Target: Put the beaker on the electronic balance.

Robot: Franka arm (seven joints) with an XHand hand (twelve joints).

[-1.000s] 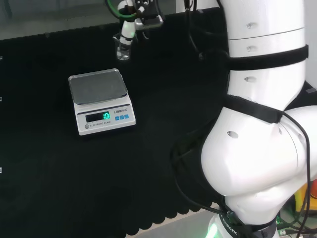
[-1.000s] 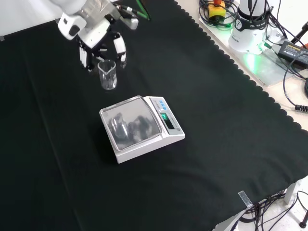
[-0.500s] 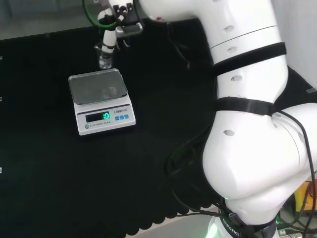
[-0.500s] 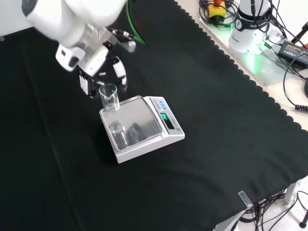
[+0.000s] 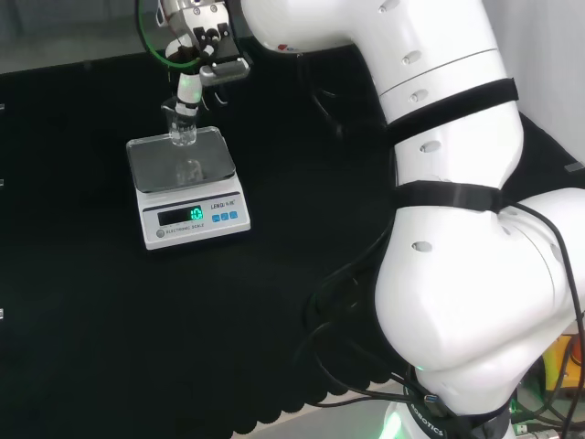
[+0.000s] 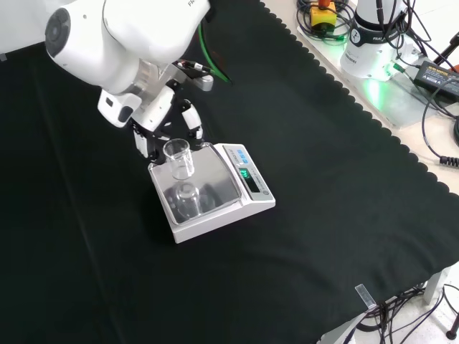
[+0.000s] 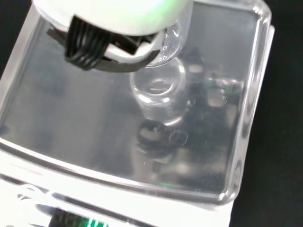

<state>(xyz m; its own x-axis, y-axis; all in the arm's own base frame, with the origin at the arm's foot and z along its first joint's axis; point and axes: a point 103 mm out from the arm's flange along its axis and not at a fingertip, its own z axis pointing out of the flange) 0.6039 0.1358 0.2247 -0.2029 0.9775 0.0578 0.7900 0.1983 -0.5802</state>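
A small clear glass beaker (image 6: 178, 158) hangs just above the steel pan of the white electronic balance (image 6: 252, 188), and its reflection shows in the pan below it. The black and white hand (image 6: 159, 116) is shut on the beaker, with fingers on either side of it. In the head view the hand (image 5: 194, 57) reaches down to the beaker (image 5: 181, 129) over the far edge of the balance (image 5: 194, 216), whose display glows green. The wrist view looks past a white part of the hand (image 7: 109, 28) at the beaker (image 7: 161, 90) over the shiny pan (image 7: 66, 118).
Black cloth (image 6: 323, 215) covers the bench round the balance. Beyond the cloth's scalloped edge in the front view stand the arm's base (image 6: 373, 36), a yellow and red button box (image 6: 323, 14) and a black adapter (image 6: 434, 72) with cables. The arm's white links (image 5: 457, 229) stand at the head view's right.
The hand has carried the beaker from the cloth beside the balance to a spot over the pan. The arm has swung that way with it.
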